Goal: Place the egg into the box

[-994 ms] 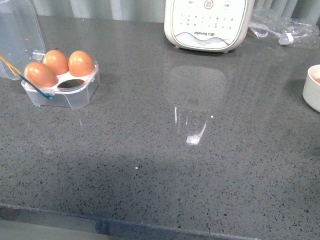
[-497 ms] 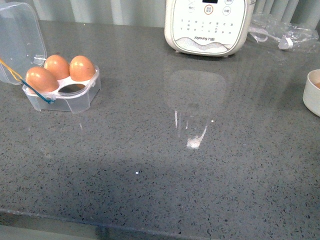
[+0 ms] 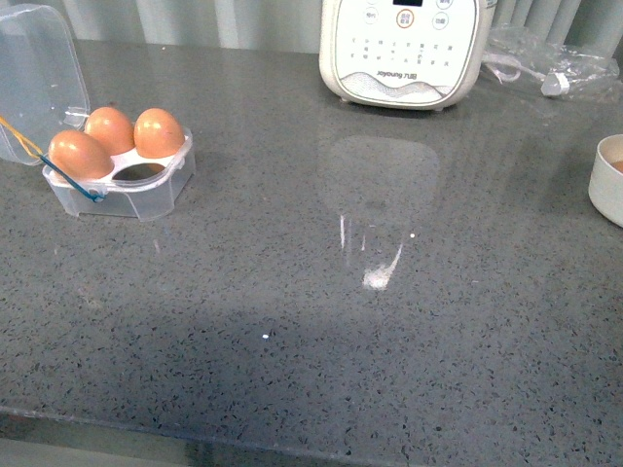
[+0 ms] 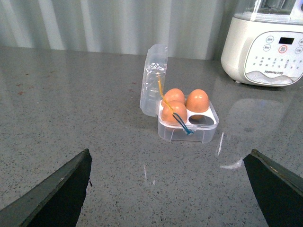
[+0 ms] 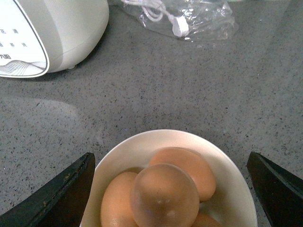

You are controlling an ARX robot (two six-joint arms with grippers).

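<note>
Your right gripper point(image 5: 169, 158) hangs open over the bowl point(image 5: 233, 185), egg point(image 5: 164, 194) not yet grasped. Left gripper point(image 4: 169, 153) is open, empty. Box point(image 3: 127, 190) holds three eggs point(image 3: 158, 131), one cup free; the transfer is all still to do.

Even, soft indoor light; frames sharp.
Glare streaks mark the glossy tabletop point(image 3: 467, 321); a broad soft shadow lies near its front edge.
</note>
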